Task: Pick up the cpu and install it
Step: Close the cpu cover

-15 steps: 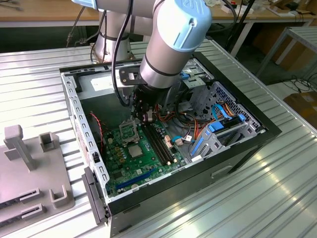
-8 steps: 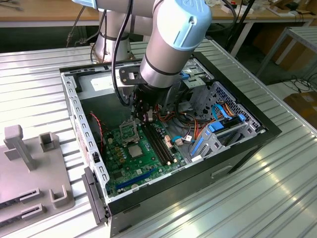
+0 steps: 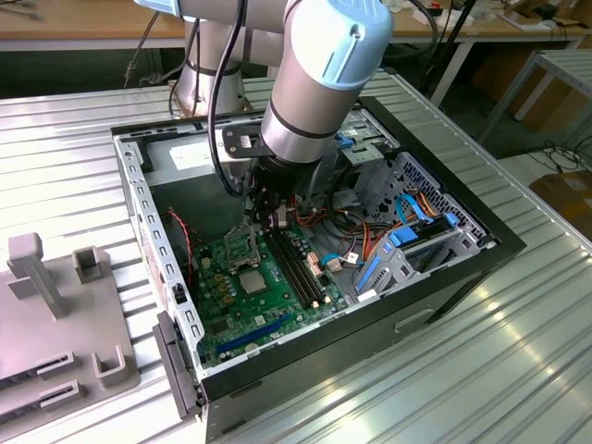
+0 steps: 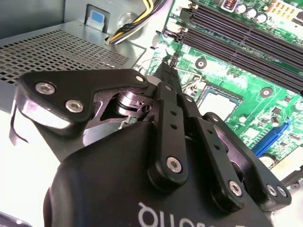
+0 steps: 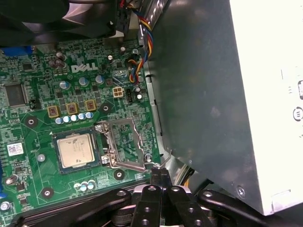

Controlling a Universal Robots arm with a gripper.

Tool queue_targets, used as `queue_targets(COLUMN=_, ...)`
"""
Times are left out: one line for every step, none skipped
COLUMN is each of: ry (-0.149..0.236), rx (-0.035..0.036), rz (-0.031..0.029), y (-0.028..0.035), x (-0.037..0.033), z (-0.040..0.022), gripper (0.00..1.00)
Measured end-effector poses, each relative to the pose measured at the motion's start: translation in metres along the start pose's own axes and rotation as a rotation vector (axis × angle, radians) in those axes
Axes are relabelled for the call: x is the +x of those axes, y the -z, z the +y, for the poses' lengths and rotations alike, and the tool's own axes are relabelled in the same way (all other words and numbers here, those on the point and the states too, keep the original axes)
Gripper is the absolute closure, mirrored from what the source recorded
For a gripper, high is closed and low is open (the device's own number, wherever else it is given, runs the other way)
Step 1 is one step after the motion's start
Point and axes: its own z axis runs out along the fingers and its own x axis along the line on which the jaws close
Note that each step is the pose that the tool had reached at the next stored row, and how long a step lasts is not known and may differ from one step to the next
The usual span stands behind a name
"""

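- Hanging inside the open computer case [image 3: 139, 199], the gripper [image 5: 160, 173] has its two fingers [image 4: 166, 97] pressed tight together, with nothing seen between them.
- The cpu [image 5: 75, 150] is not in the gripper; it lies flat in its square spot on the green board [image 5: 42, 101], a little way off from the fingertips.
- The metal socket frame [image 5: 124, 142] is flipped open between the cpu and the fingertips, just beside them.

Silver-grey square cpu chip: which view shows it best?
First wrist view: the small square silver-grey cpu chip lies whole, face-on, unobstructed. Exterior view shows it small, slanted; in the second wrist view the black gripper hides part.
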Motion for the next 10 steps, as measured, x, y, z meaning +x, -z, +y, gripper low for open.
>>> queue_targets(ry=0.000, rx=0.0005, rz=0.0028, y=0.0000, x=0.0000, z=0.0000, gripper=0.89)
queue_targets(ry=0.000, rx=0.0012, rz=0.0067, y=0.0000, x=0.0000, z=0.0000, gripper=0.89)
queue_targets(ry=0.000, rx=0.0017, rz=0.0087, y=0.0000, x=0.0000, z=0.0000, gripper=0.89)
queue_targets(ry=0.000, rx=0.0020, rz=0.0106, y=0.0000, x=0.0000, z=0.0000, gripper=0.89)
queue_targets(ry=0.000, rx=0.0023, rz=0.0123, y=0.0001, x=0.0000, z=0.0000, gripper=0.89)
queue_targets(ry=0.000, rx=0.0025, rz=0.0139, y=0.0001, x=0.0000, z=0.0000, gripper=0.89)
queue_targets(ry=0.000, rx=0.0027, rz=0.0145, y=0.0002, x=0.0000, z=0.0001, gripper=0.89)
queue_targets(ry=0.000, rx=0.0027, rz=0.0147, y=0.0004, x=0.0000, z=0.0003, gripper=0.89)
queue_targets(ry=0.000, rx=0.0028, rz=0.0146, y=0.0005, x=-0.0001, z=0.0004, gripper=0.89)
queue_targets(ry=0.000, rx=0.0028, rz=0.0145, y=0.0006, x=-0.0001, z=0.0004, gripper=0.89)
